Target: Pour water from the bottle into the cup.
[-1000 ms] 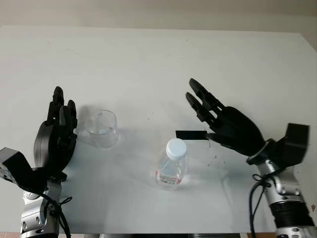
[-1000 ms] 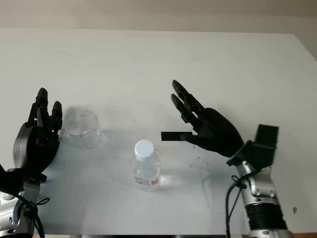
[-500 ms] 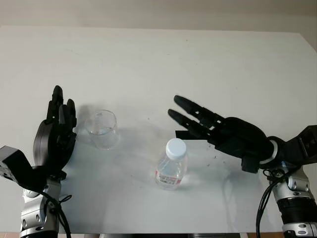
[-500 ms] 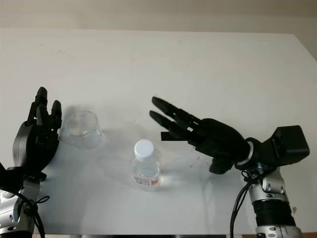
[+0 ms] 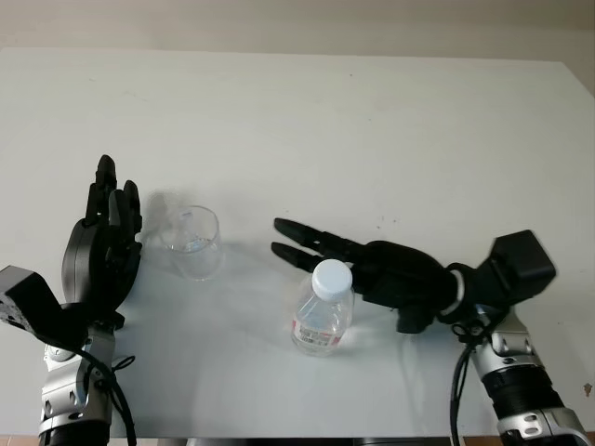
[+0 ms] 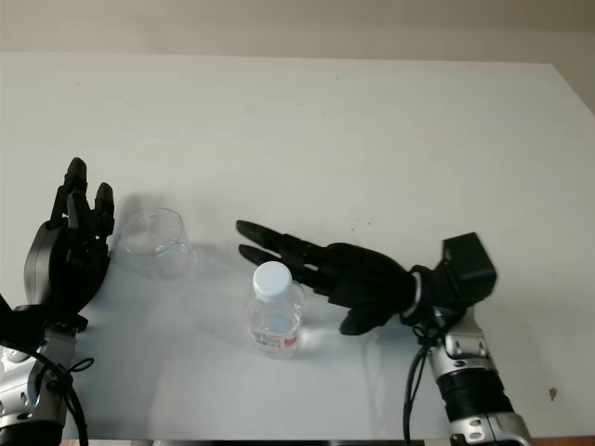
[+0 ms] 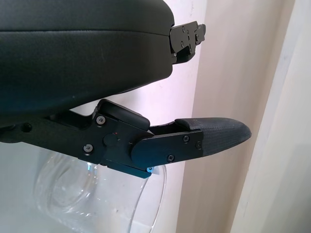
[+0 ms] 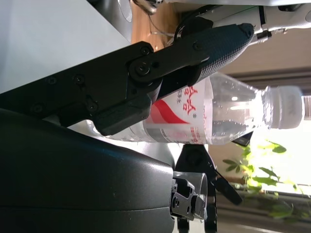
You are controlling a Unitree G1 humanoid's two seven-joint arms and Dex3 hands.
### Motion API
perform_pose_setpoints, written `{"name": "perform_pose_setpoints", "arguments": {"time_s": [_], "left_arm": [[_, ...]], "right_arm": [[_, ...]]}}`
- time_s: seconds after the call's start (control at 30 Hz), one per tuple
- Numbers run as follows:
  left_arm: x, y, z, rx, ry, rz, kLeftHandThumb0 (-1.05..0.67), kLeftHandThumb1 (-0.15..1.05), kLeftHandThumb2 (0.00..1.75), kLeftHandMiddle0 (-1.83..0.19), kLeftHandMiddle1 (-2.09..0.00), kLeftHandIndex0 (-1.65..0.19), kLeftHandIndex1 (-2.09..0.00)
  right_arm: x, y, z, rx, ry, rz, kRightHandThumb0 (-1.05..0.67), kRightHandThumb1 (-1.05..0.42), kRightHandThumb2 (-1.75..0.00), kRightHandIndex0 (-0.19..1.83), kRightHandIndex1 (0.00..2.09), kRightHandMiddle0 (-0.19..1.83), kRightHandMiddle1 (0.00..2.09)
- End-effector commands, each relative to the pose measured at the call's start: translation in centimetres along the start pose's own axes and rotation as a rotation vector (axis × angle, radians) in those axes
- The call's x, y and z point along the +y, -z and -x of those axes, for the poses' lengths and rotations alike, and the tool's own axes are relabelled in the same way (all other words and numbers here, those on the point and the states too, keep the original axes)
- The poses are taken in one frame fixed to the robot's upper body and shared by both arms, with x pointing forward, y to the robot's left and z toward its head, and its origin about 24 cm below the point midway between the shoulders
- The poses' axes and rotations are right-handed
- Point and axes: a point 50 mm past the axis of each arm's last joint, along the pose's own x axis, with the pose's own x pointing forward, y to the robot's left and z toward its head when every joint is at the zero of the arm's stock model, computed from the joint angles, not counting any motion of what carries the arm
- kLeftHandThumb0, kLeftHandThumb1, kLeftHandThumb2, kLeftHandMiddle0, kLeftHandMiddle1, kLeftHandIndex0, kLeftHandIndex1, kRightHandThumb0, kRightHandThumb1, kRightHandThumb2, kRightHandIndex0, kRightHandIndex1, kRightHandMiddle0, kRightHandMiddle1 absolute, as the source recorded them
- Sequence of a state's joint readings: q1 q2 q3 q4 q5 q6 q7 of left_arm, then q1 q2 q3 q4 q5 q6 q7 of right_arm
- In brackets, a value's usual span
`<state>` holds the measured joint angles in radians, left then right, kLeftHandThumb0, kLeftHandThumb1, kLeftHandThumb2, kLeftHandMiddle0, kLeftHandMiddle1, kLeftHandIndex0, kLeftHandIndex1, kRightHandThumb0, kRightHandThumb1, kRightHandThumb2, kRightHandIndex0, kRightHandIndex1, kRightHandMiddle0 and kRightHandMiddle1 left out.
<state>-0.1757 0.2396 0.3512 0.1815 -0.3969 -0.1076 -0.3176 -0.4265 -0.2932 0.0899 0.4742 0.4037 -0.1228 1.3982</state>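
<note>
Two open, empty hands: right hand (image 5: 372,269) just behind capped bottle (image 5: 321,311), left hand (image 5: 102,251) beside cup (image 5: 192,243).

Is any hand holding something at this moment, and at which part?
Nothing is held. The right hand is open beside the capped bottle, its fingers reaching past the cap, not closed on it. The left hand is open beside the cup.

Clear plastic water bottle (image 5: 321,315) with white cap and red label is standing upright, capped, near-centre. Clear empty glass cup (image 5: 192,242) is sitting upright to its far left.
</note>
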Motion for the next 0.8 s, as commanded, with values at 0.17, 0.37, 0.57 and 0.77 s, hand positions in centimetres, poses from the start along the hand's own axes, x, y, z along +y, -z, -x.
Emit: {"name": "perform_pose_setpoints", "arguments": {"time_s": [0.17, 0.37, 0.57, 0.77], "left_arm": [[0.3, -0.7, -0.6, -0.035, 0.005, -0.045, -0.80, 1.05, 0.55, 0.19, -0.05, 0.19, -0.04], [0.4, -0.9, -0.8, -0.055, 0.007, -0.034, -0.79, 1.05, 0.55, 0.19, -0.05, 0.19, -0.03], [0.4, -1.0, -0.9, -0.066, 0.016, -0.027, -0.78, 1.05, 0.55, 0.19, -0.05, 0.19, -0.02], [0.5, -1.1, -0.8, -0.071, 0.018, -0.025, -0.77, 1.05, 0.55, 0.18, -0.05, 0.17, -0.04]], "right_arm": [[-0.9, 0.1, -1.8, 0.042, -0.072, 0.025, -1.05, -0.97, -0.04, -0.19, 0.00, -0.19, 0.00], [-1.3, -0.1, -2.0, 0.067, -0.122, 0.030, -1.05, -0.96, -0.05, -0.19, 0.00, -0.19, 0.00], [-1.5, -0.2, -2.0, 0.091, -0.211, 0.053, -1.05, -0.98, -0.06, -0.19, 0.00, -0.19, 0.00], [-1.8, -0.6, -1.9, 0.152, -0.290, 0.096, -1.05, -1.00, -0.06, -0.10, 0.06, -0.09, 0.06]]}}
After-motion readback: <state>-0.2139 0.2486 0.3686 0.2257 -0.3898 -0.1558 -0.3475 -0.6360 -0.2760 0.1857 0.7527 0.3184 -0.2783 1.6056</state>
